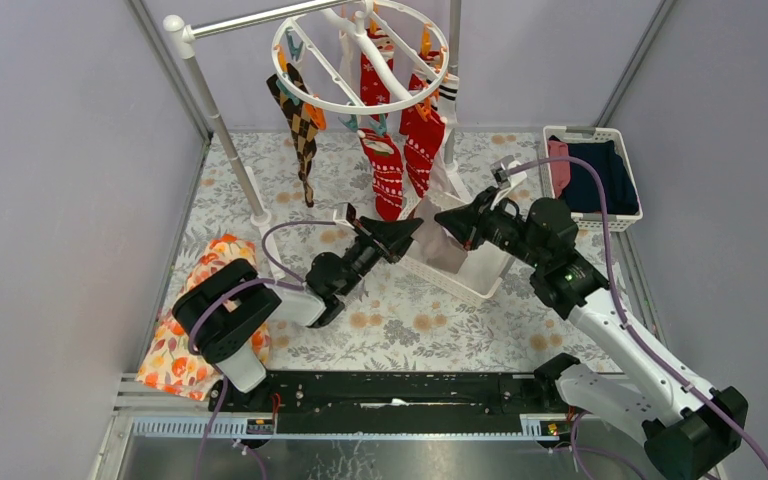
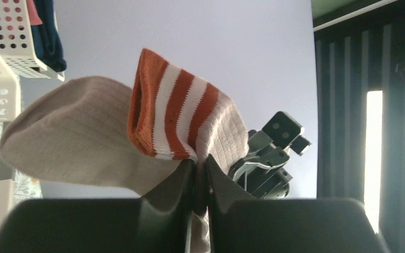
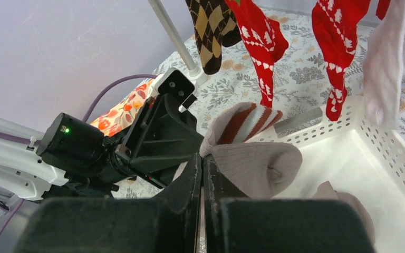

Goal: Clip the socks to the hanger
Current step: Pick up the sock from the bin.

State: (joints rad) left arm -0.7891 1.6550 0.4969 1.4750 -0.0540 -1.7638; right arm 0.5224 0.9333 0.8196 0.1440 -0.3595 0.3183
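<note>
1. My left gripper (image 2: 200,169) is pinched shut on the taupe sock (image 2: 74,137), right by its orange-and-white striped cuff. The fabric rises straight out from between my left fingertips.
2. My right gripper (image 3: 202,164) is clamped on the ribbed grey part of that sock, which bulges just past my right fingertips.
3. My two grippers face each other tip to tip, close together, with the sock bunched between them.
4. Below my right fingers sits the white slatted basket (image 3: 393,158).
5. Above and beyond both sets of fingertips, well apart from the held sock, hangs the hanger (image 1: 335,105). The red Christmas socks (image 1: 388,175) and an argyle sock (image 1: 303,130) dangle from its clips.
</note>
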